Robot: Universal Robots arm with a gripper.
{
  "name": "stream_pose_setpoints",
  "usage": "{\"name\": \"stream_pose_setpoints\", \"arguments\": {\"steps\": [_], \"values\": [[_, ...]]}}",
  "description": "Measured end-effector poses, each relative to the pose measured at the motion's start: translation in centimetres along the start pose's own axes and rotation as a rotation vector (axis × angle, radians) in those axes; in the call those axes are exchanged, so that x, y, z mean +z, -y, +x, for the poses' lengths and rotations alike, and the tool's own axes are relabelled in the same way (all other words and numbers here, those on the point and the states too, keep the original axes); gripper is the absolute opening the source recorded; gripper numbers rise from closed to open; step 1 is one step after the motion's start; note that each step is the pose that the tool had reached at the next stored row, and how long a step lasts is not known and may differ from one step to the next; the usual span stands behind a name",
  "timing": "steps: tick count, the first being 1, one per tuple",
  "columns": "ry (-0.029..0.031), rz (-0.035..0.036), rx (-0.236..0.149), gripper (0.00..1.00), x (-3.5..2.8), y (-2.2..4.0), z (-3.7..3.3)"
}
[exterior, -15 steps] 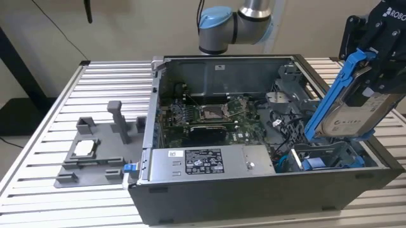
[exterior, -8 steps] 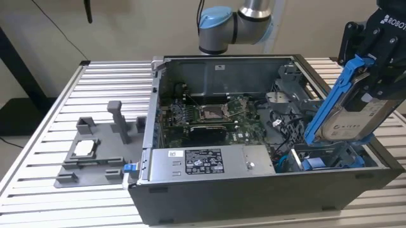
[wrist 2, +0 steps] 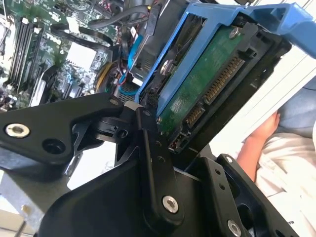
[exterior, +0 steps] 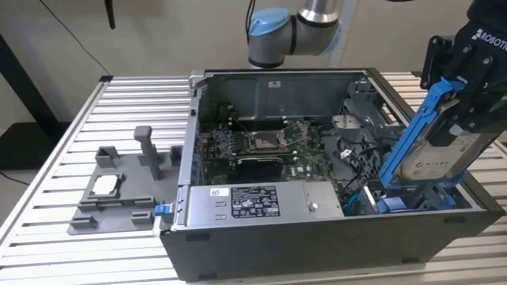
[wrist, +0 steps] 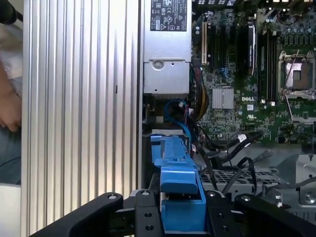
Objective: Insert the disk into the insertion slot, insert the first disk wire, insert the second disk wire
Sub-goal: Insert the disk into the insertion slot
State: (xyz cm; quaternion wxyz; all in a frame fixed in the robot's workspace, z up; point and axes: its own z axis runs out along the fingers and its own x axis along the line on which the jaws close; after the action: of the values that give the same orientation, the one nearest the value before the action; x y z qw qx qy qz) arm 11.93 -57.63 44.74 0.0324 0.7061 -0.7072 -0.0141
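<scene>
My gripper (exterior: 466, 110) is shut on the disk (exterior: 434, 155), a silver-grey drive in a bright blue carrier. I hold it tilted above the case's near corner at the exterior view's right. Its lower end reaches down to the insertion slot (exterior: 405, 203), a grey cage with blue tabs at its mouth. In the second wrist view the disk's green circuit board (wrist 2: 212, 84) and its connectors face the camera, with black fingers (wrist 2: 148, 143) against the carrier. The first wrist view looks along the blue carrier (wrist: 175, 165) toward the case. A blue cable (wrist: 178, 112) and black cables (wrist: 232, 148) lie loose beside the slot.
The open computer case (exterior: 317, 237) stands on a ribbed aluminium table (exterior: 135, 101). A grey box with a white sticker (exterior: 253, 203) sits along its front, the motherboard (exterior: 262, 142) behind. A grey fixture (exterior: 119, 190) lies at the exterior view's left. A person's hand (wrist 2: 261, 133) is near the table edge.
</scene>
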Motion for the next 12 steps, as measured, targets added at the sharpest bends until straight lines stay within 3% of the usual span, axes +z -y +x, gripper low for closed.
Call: {"name": "stream_pose_setpoints", "arguments": {"steps": [12], "values": [[-0.0005,0.0026,0.0,0.33,1.83,0.12,0.04]]}}
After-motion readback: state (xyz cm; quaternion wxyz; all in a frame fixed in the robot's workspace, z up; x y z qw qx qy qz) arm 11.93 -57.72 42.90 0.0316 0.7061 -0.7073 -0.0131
